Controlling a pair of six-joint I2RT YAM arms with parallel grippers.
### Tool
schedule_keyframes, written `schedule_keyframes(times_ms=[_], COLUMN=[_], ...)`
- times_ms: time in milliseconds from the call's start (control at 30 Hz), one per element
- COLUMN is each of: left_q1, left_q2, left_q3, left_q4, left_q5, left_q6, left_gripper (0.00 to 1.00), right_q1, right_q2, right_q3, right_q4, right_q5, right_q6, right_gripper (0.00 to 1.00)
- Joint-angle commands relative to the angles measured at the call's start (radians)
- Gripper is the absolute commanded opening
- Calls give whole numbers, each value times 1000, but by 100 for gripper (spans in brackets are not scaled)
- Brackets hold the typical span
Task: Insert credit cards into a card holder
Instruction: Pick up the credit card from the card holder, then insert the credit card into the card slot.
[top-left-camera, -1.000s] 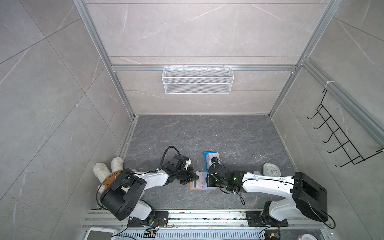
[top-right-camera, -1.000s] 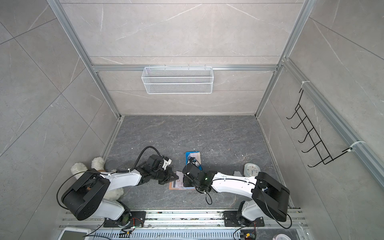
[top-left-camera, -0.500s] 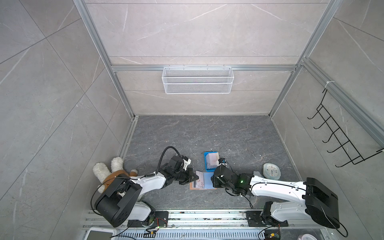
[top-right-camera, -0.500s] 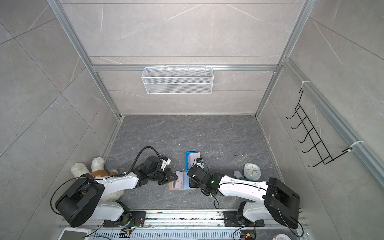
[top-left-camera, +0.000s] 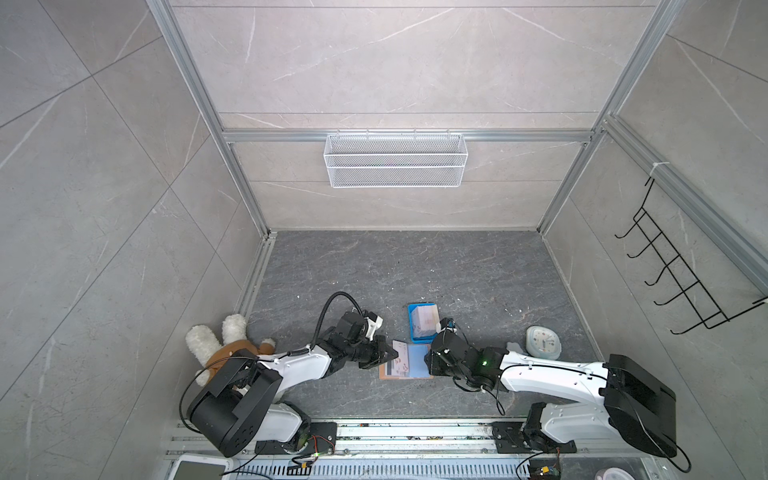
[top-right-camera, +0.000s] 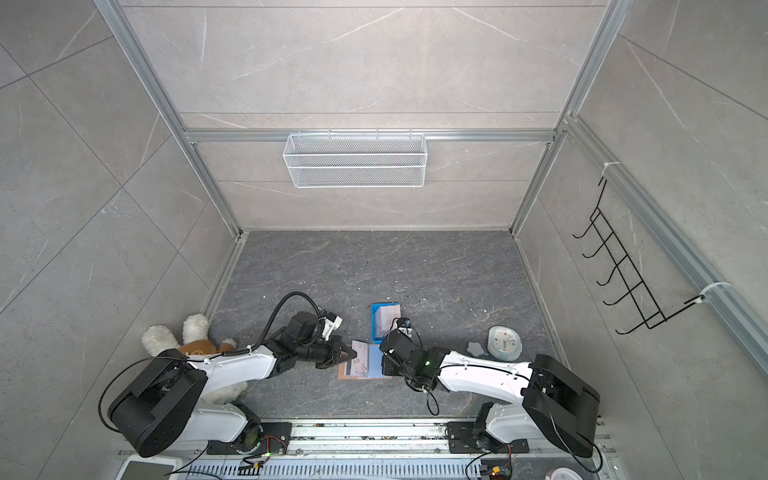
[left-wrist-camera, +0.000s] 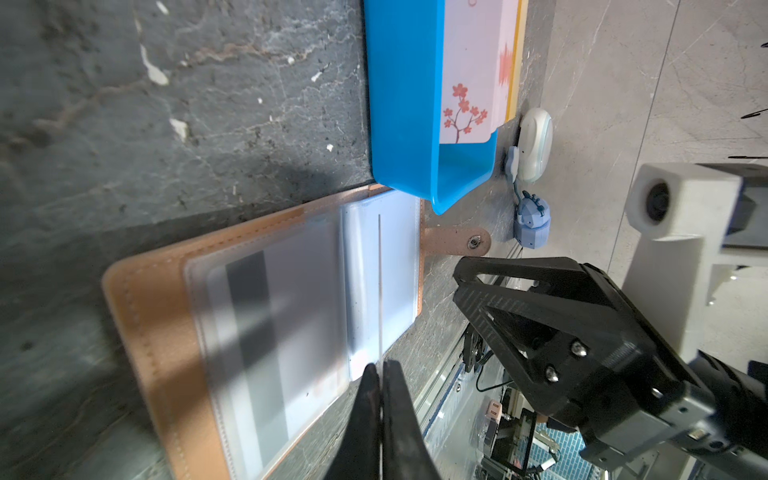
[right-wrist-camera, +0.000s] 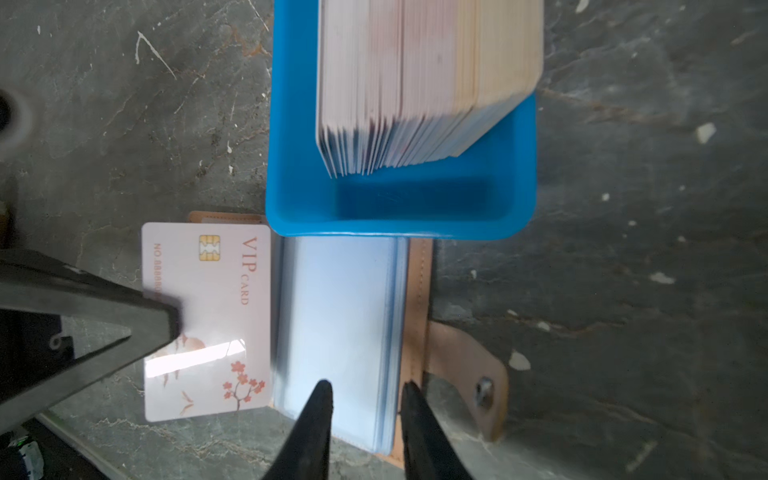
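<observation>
The card holder (top-left-camera: 417, 366) lies open on the floor, tan with bluish clear sleeves (right-wrist-camera: 336, 324) and a snap tab (left-wrist-camera: 455, 243). One sleeve holds a card with a dark stripe (left-wrist-camera: 257, 332). My left gripper (left-wrist-camera: 380, 368) is shut on a pale pink credit card (right-wrist-camera: 208, 320), held tilted over the holder's left half and seen edge-on in the left wrist view. My right gripper (right-wrist-camera: 365, 388) stands open just above the right sleeves' near edge, holding nothing. More credit cards (right-wrist-camera: 415, 83) stand stacked in the blue tray (right-wrist-camera: 399, 199) behind the holder.
A small round clock (top-left-camera: 543, 343) and a little blue figure (left-wrist-camera: 530, 220) sit to the right of the holder. A plush toy (top-left-camera: 224, 349) lies at the left wall. A wire basket (top-left-camera: 395, 166) hangs on the back wall and a hook rack (top-left-camera: 673, 282) on the right wall.
My right gripper's jaws have parted over the sleeves and the right arm's elbow has shifted to the right. The left gripper still holds the card in about the same place.
</observation>
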Motion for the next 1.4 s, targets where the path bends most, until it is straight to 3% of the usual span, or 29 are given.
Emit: schedule_keyframes(times_ms=[0,533,1367], left_q1=[6,6,6], left_q2=[-33,30,97], left_q3=[-14,9,35], left_q4=[21,63,47], left_q5=[8,24,47], left_q6=[12,15,47], left_gripper=[0,0,0], right_q1=[-18,-35,-34], right_q2=[44,141,29], right_q3=[-25,0,2], right_q4=[57,20,-43], right_q5=[-30,-18,43], right_q6=[5,15,-19], right_gripper=[30,23,22])
